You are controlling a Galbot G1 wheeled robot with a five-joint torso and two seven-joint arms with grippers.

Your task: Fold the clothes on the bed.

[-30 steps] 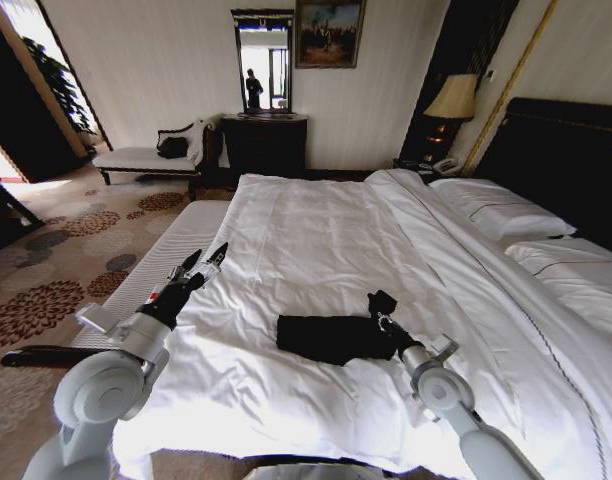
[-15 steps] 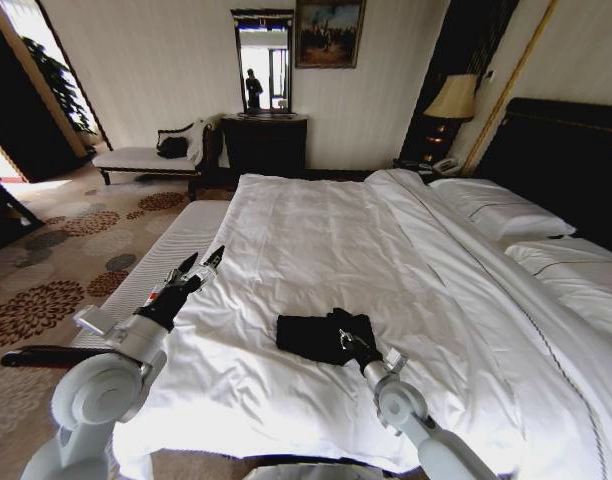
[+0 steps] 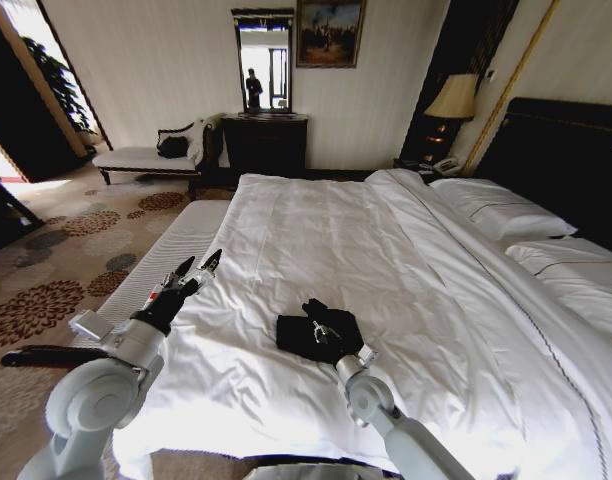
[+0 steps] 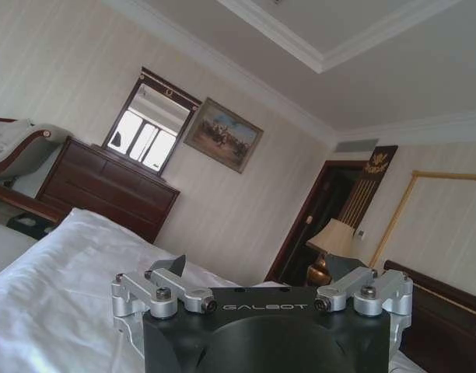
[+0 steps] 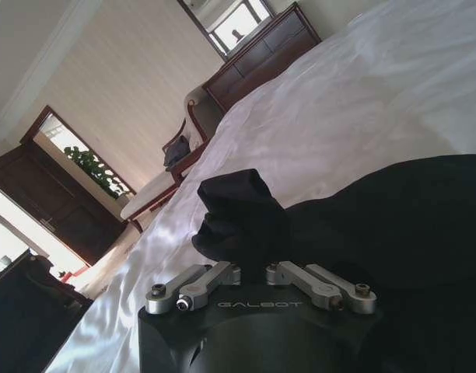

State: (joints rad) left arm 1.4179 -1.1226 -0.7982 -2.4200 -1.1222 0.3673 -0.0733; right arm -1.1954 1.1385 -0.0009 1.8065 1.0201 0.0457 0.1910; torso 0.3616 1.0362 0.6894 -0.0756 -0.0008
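Fold step was mid-way: your right gripper (image 3: 319, 322) had pinched a bunch of the black soft-cloth T-shirt (image 3: 298, 335) near the white-sheeted bed's (image 3: 316, 220) foot edge. Left gripper (image 3: 194, 271) hovered spread by the left edge. Next, I'd judge, lay it flat and let go.

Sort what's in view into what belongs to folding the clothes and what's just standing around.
Job: black T-shirt, pinched in the right gripper; bed; left gripper, open over the bed's edge.

Standing around: pillows, bench, chaise, dresser, mirror, painting, lamp.
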